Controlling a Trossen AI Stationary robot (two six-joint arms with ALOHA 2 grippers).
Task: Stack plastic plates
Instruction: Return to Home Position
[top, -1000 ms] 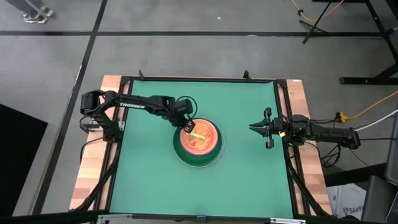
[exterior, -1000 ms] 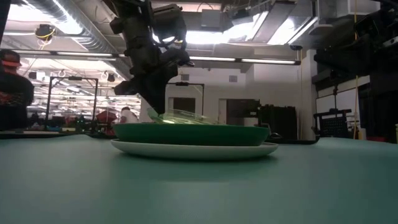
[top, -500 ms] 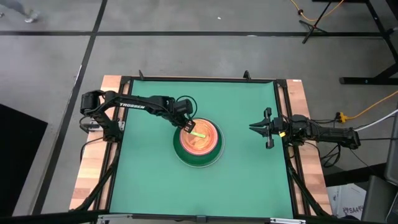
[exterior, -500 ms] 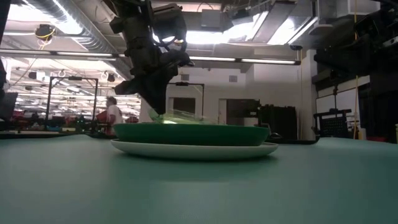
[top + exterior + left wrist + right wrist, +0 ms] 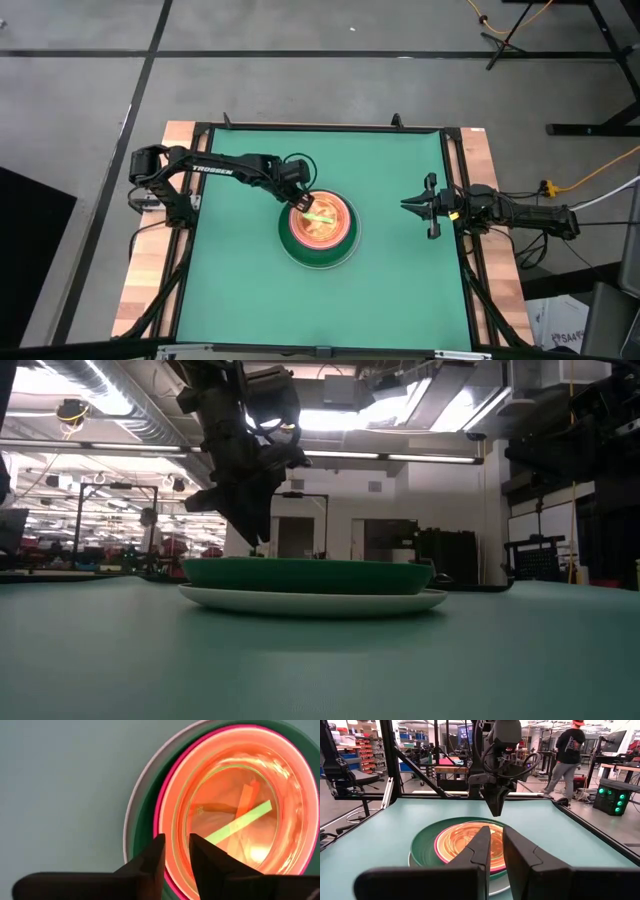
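While the plates (image 5: pixel 320 228) are sitting as one stack in the middle of the mat (image 5: pixel 250 300), the left gripper (image 5: pixel 302 206) is hanging just above the stack's rim on its own arm's side, its fingers (image 5: pixel 152 862) standing narrowly parted and gripping nothing. Stacking is looking finished: a pale plate (image 5: pixel 300 601) is lying lowest, a dark green plate (image 5: pixel 310 573) on it, then a hot pink rim (image 5: pixel 158 820) with the translucent orange and lime plates (image 5: pixel 235 805) nested inside. No loose plate is showing on the mat, though how many are lying hidden within I cannot tell. Only parking the left arm is remaining, I judge. The right gripper (image 5: pixel 408 205) is waiting at the mat's right edge, fingers a slit apart and empty. White lettering (image 5: pixel 212 169) on the left arm is reading TROSSEN; nothing else is legible.
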